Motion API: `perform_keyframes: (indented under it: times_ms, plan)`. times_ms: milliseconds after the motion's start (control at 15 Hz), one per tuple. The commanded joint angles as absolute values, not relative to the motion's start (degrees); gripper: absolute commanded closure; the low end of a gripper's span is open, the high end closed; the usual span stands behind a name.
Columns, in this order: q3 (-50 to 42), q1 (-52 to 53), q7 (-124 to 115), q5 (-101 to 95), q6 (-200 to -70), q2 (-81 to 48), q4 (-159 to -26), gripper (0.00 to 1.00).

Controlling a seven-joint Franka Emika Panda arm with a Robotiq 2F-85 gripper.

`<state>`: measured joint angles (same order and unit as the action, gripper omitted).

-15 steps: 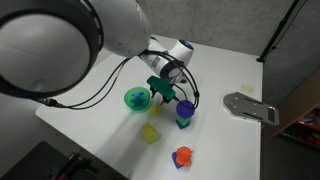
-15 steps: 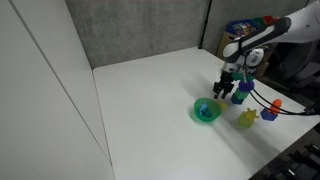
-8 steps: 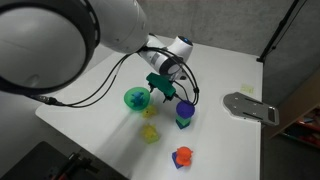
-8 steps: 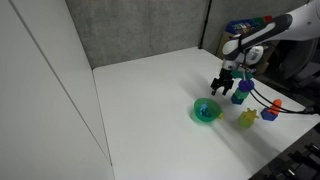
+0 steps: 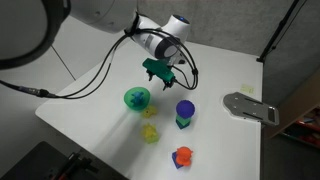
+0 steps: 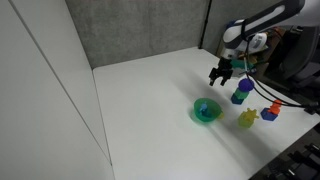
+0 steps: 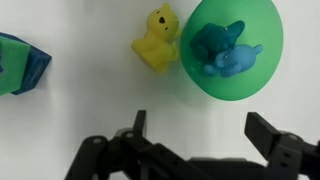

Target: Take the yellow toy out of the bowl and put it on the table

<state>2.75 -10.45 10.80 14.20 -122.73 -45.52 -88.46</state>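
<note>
The yellow toy lies on the white table, just touching the outer rim of the teal-green bowl. In an exterior view the yellow toy sits between the bowl and a blue round-topped toy. Inside the bowl rests a blue toy. My gripper is open with nothing between its fingers, and the white table shows through the gap. It hangs well above the table, over the bowl and toy, in both exterior views.
A blue round-topped toy stands beside the yellow toy. A paler spiky yellow-green toy and an orange toy lie nearer the table's front edge. A grey metal plate sits at the table's side. Black cables trail from the arm.
The gripper opened, then rose from between the bowl and the blue round-topped toy. The yellow toy stays on the table beside the bowl.
</note>
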Motion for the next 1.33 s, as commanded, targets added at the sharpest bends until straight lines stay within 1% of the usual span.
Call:
perform_keyframes:
  times_ms: [0,733,1267]
  plan:
    - [1.1,-8.1,7.4,12.2,-123.3,-38.9,-94.8,0.0]
    - [-3.3,-0.8,-3.9,0.2,-123.3,-20.2,-114.2,0.0]
    - [-2.7,0.2,-8.6,-4.6,-123.0,-5.1,-125.0,0.0]
